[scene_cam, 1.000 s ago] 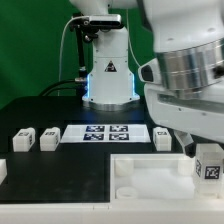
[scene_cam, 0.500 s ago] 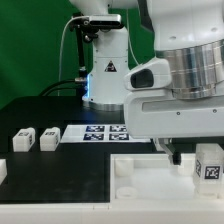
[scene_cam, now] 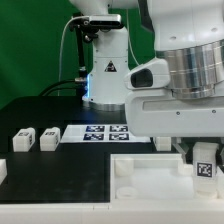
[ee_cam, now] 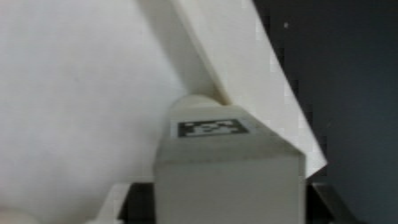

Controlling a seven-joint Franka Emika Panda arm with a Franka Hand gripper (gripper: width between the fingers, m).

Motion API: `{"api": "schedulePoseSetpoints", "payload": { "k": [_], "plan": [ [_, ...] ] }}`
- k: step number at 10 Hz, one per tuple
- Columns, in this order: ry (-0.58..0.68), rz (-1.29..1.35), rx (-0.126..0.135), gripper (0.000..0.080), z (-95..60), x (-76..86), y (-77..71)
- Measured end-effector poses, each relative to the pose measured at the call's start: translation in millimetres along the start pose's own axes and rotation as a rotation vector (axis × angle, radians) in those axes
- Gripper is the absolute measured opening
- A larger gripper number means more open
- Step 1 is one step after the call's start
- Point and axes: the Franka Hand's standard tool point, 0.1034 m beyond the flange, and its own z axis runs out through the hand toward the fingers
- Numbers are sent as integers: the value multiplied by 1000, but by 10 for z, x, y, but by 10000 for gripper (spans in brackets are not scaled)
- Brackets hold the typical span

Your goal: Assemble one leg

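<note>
Leg (scene_cam: 204, 166) upright, gripped between the fingers (scene_cam: 188, 150).

We see the small white plastic leg (scene_cam: 204, 165) at four o'clock smooth and matt, like the large white tray-shaped plastic part (scene_cam: 140, 185). The black table (scene_cam: 60, 180) at eight o'clock looks dull; the arm's ribbed silver ring (scene_cam: 195, 68) at two o'clock gleams metallic.
</note>
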Motion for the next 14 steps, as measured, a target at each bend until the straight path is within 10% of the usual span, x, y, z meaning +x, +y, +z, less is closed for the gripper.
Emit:
{"api": "schedulePoseSetpoints", "payload": {
  "k": [7,9,12,14],
  "plan": [
    [-64,1221,45,294,7,28,-29],
    [-64,1191,45,294,12,22,-27],
    [-41,776,43,608,38,-57,-107],
    [-37,505,35,641,39,-63,-96]
  ]
}}
